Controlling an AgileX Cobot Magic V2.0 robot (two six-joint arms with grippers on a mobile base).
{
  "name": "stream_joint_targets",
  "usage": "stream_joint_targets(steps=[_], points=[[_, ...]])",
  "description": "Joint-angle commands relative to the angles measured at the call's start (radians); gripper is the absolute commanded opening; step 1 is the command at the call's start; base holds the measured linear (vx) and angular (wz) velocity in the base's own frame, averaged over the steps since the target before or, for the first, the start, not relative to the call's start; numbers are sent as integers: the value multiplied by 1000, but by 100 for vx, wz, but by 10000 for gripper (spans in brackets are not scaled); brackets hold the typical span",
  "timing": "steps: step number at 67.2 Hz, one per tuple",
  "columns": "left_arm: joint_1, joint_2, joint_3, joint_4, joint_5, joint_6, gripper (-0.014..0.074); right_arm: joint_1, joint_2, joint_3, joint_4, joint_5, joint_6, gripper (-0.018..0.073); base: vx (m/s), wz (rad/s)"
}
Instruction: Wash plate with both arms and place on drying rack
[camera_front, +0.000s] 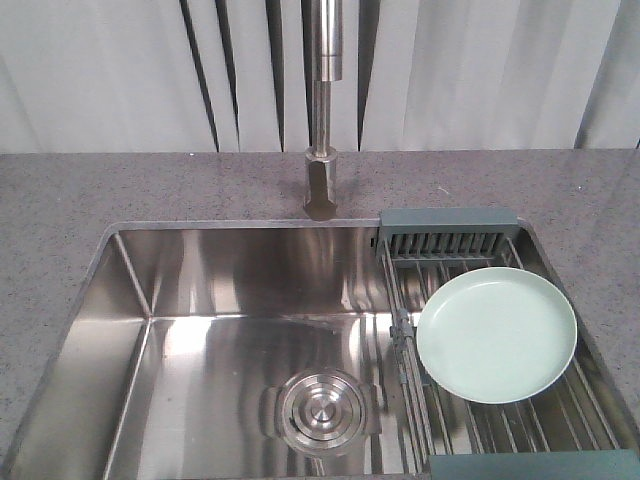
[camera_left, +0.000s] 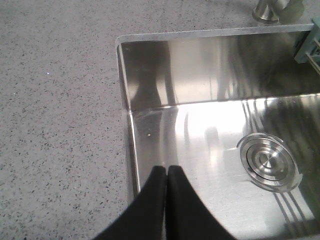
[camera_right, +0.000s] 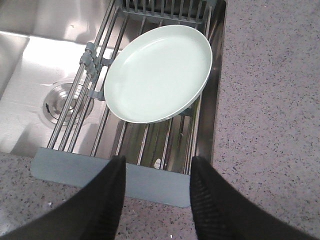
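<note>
The pale mint-green plate (camera_front: 497, 333) (camera_right: 159, 73) lies flat on the drying rack (camera_front: 455, 232) (camera_right: 115, 172), whose steel rods span the right end of the sink. My right gripper (camera_right: 157, 163) is open and holds nothing; it hovers over the rack's near grey-blue end piece, well short of the plate. My left gripper (camera_left: 167, 170) is shut with nothing between its fingers, above the sink's left wall. Neither arm appears in the front view.
The steel sink (camera_front: 200, 330) has a round drain (camera_front: 323, 411) (camera_left: 270, 162) (camera_right: 64, 100) in its floor. A steel tap (camera_front: 323, 110) rises behind the basin. Speckled grey countertop (camera_front: 60, 200) surrounds the sink on all sides.
</note>
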Motion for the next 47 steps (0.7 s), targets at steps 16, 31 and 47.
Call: stream_joint_targets(steps=[16,31,47], points=[[3,5,-26,-7,-60,-6,-6,3,5,-24,-2,-59,-3,302,0,0],[22,-61,36,29,-162,0,-6,3,5,-24,-2,-59,-3,302,0,0],[144,-243,237,12,-354,0,-6,3,5,-24,-3,-59,-3,302,0,0]])
